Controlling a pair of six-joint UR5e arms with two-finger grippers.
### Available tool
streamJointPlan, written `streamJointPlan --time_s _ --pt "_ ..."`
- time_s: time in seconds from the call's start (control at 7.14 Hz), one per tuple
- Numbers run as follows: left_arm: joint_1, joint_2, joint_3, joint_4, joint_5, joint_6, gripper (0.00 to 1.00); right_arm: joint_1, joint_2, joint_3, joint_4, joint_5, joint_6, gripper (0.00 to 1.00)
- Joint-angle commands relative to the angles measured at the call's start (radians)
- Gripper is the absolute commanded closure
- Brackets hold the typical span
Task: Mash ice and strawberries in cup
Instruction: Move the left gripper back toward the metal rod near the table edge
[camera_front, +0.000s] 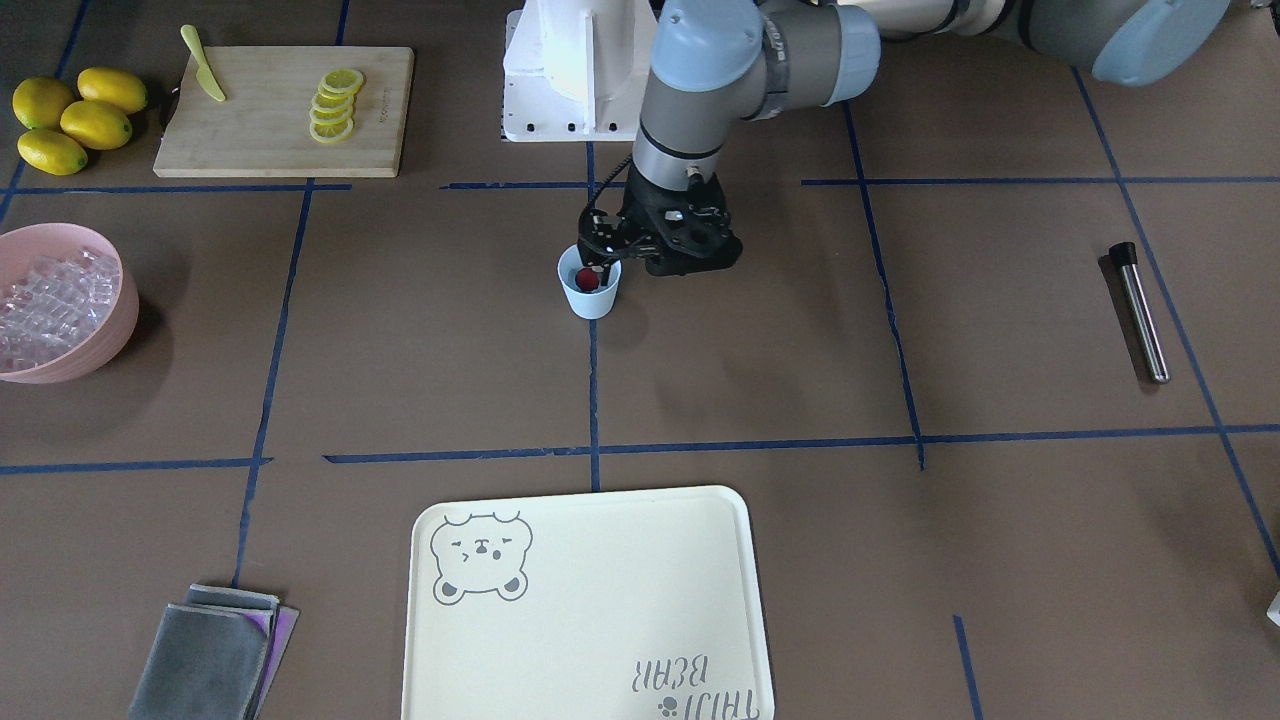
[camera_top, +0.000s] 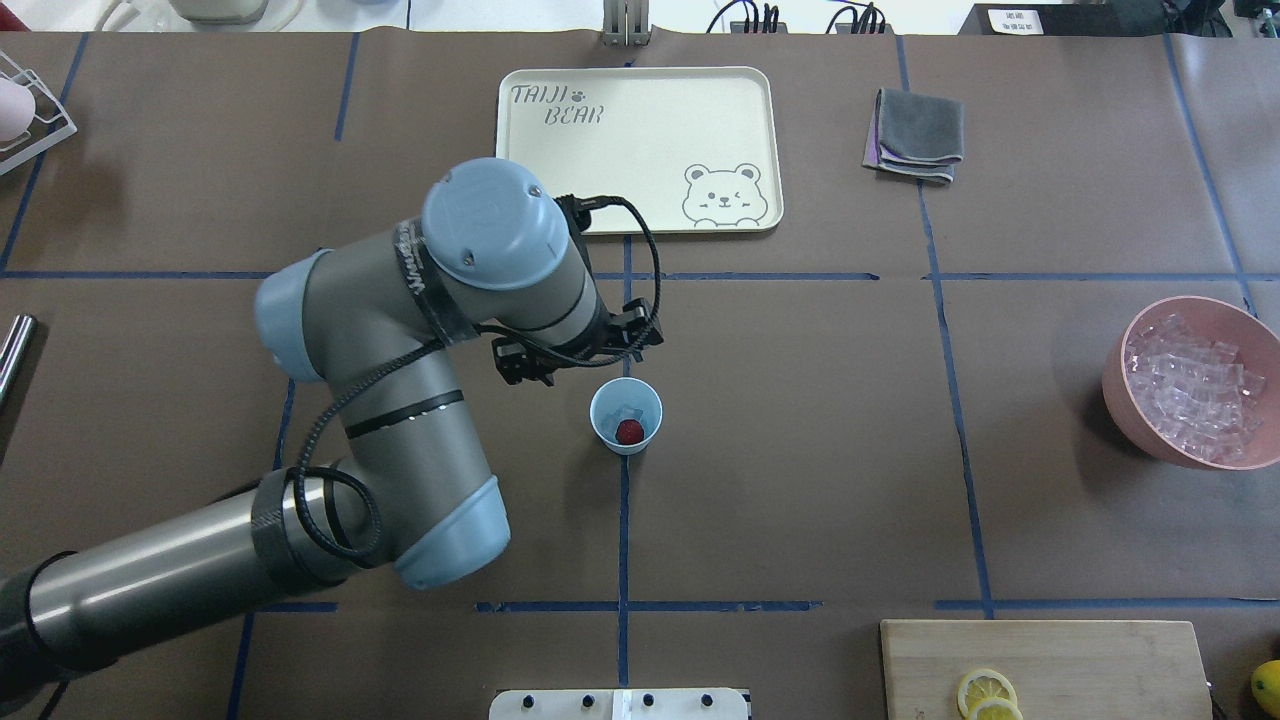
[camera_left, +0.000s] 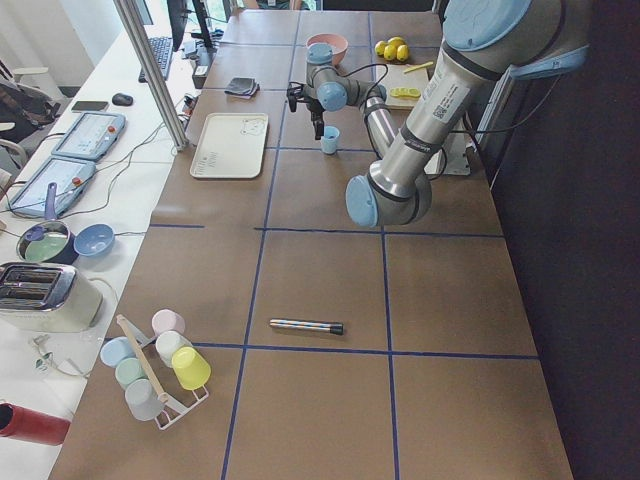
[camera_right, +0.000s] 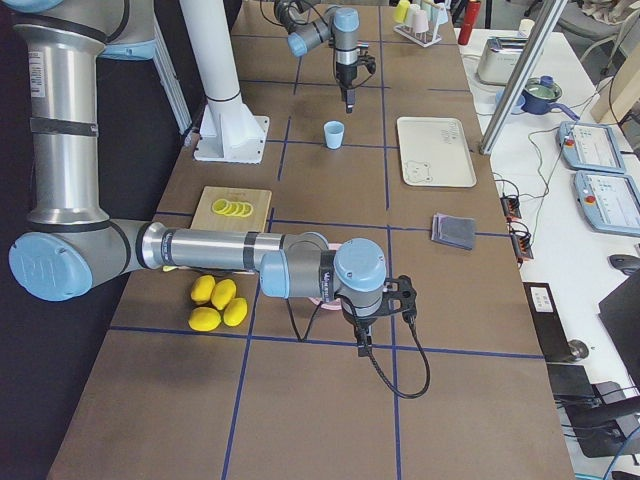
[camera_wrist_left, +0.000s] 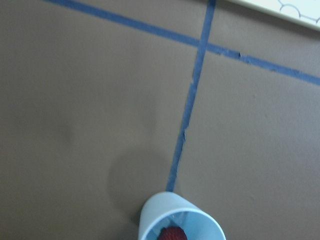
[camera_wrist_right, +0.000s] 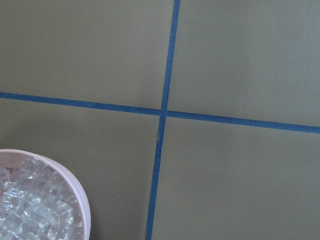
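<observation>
A brown surface marked with blue tape lines. Near its middle stands a small pale blue cup (camera_top: 625, 415), upright. Inside it lie one dark red strawberry (camera_top: 629, 432) and at least one clear cube of ice (camera_top: 622, 410).

The left hand (camera_front: 602, 258) hangs just above the cup, off to the side nearer the surface's left end, and does not appear to touch it. Its fingers are spread, though the wrist hides them from overhead. Nothing shows in its grasp.

The right hand (camera_right: 363, 338) hangs low near the surface's right end, beside a large pink bowl (camera_top: 1112, 380) heaped with more ice. It appears only in a side view, and it is spread.

A steel rod with a black tip (camera_front: 1140, 312) lies flat near the surface's left end, well apart from the cup. It is probably the mashing tool. A cream tray (camera_top: 640, 215) lies at the far edge, across from the robot.

Judging by the filled cup, loading looks complete and mashing has not begun. The next move likely calls for the left arm to swing out to the rod, grip it near one end, carry it upright over the cup and press down. The light cup could tip unless it is steadied.
</observation>
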Motion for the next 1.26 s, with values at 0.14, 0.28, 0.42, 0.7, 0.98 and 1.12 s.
streamJointPlan --time_s 0.14,0.28,0.42,0.7,0.98,1.12 --pt "-0.277 0.206 -0.066 0.046 -0.154 0.393 0.00 0.000 0.002 0.040 0.000 0.005 0.001 0.01" --pt "-0.351 0.240 -0.066 0.105 -0.175 0.573 0.00 0.002 -0.002 0.064 -0.005 0.005 0.003 0.01" --pt "-0.415 0.310 -0.066 0.117 -0.202 0.717 0.00 0.000 -0.002 0.069 -0.010 0.005 0.005 0.01" --pt "-0.559 0.466 -0.064 0.103 -0.253 0.989 0.00 0.000 -0.001 0.067 -0.010 0.007 0.006 0.01" --pt "-0.630 0.578 -0.046 0.063 -0.271 1.105 0.00 0.000 -0.001 0.063 -0.007 0.005 0.008 0.01" --pt "-0.634 0.658 -0.035 -0.063 -0.270 1.098 0.00 0.000 -0.001 0.063 -0.007 0.005 0.008 0.01"
